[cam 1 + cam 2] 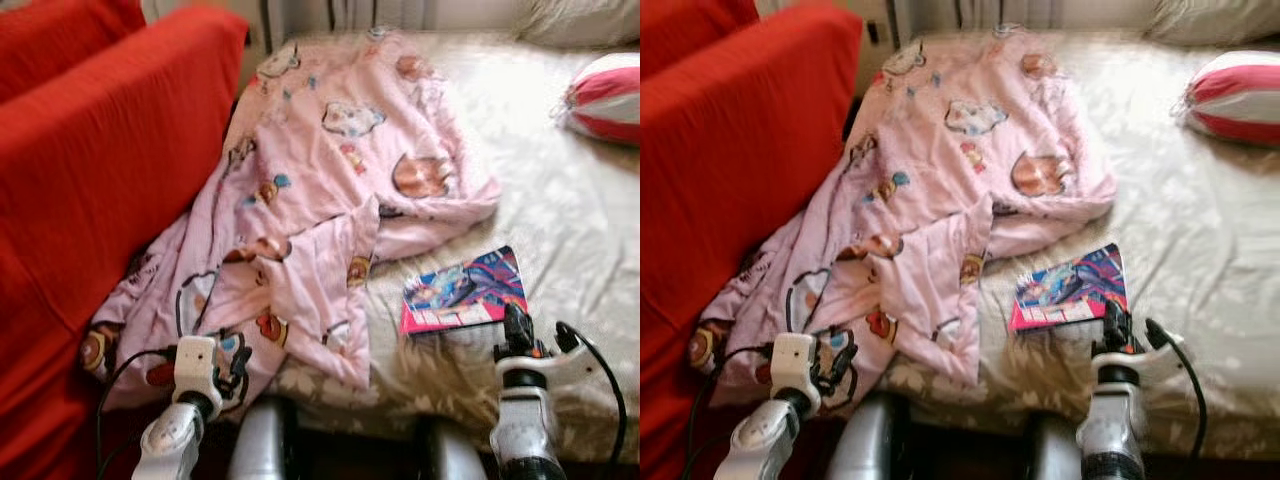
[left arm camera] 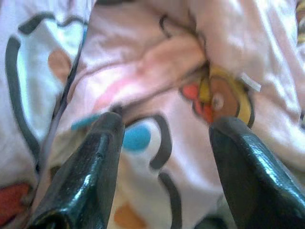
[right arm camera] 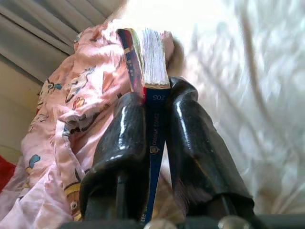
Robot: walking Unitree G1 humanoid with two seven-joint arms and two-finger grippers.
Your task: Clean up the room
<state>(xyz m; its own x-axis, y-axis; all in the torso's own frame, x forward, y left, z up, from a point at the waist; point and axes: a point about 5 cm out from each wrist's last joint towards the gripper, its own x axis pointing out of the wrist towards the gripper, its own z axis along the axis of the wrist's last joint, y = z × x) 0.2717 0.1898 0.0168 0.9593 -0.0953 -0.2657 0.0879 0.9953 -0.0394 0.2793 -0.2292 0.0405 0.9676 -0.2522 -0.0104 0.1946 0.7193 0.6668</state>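
A colourful paperback book [image 1: 465, 290] is held up over the bed near its front edge. My right gripper [image 1: 517, 325] is at the book's near edge. In the right wrist view its two fingers [image 3: 119, 143] are shut on the book [image 3: 150, 52], spine side toward the camera. A crumpled pink cartoon-print blanket [image 1: 330, 170] spreads from the head of the bed down over its front left corner. Over that hanging corner my left gripper [image 1: 238, 365] is open, with the blanket [image 2: 157, 62] close beneath its fingertips and nothing between them.
A red sofa [image 1: 90, 160] stands tight against the bed's left side. A red-and-white striped pillow [image 1: 610, 98] lies at the right, and a pale pillow [image 1: 580, 18] is at the back right. The beige patterned sheet [image 1: 570, 210] is bare below the book.
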